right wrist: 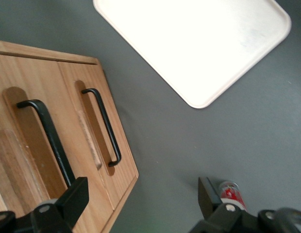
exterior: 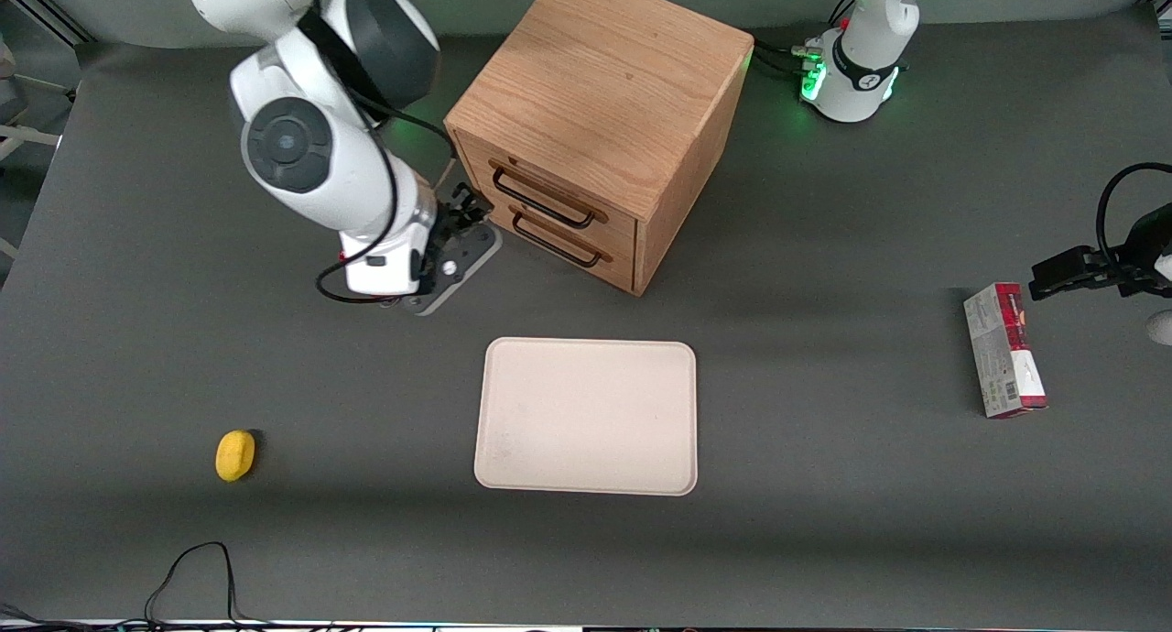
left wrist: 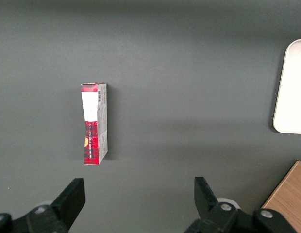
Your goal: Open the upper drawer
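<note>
The light oak cabinet (exterior: 600, 92) stands at the back of the table with both drawers shut. The upper drawer (exterior: 568, 188) carries a black bar handle (exterior: 547, 195); in the right wrist view that handle (right wrist: 47, 141) lies beside the lower drawer's handle (right wrist: 103, 127). My gripper (exterior: 471, 211) hangs high in front of the drawer fronts, toward the working arm's end, apart from both handles. Seen from the wrist, the gripper (right wrist: 141, 199) is open with nothing between its fingers (right wrist: 73, 196); one finger overlaps the cabinet front near the upper handle's end.
A cream tray (exterior: 586, 417) lies on the table nearer the front camera than the cabinet. A small yellow object (exterior: 235, 454) sits toward the working arm's end. A red-and-grey box (exterior: 1004, 350) lies toward the parked arm's end.
</note>
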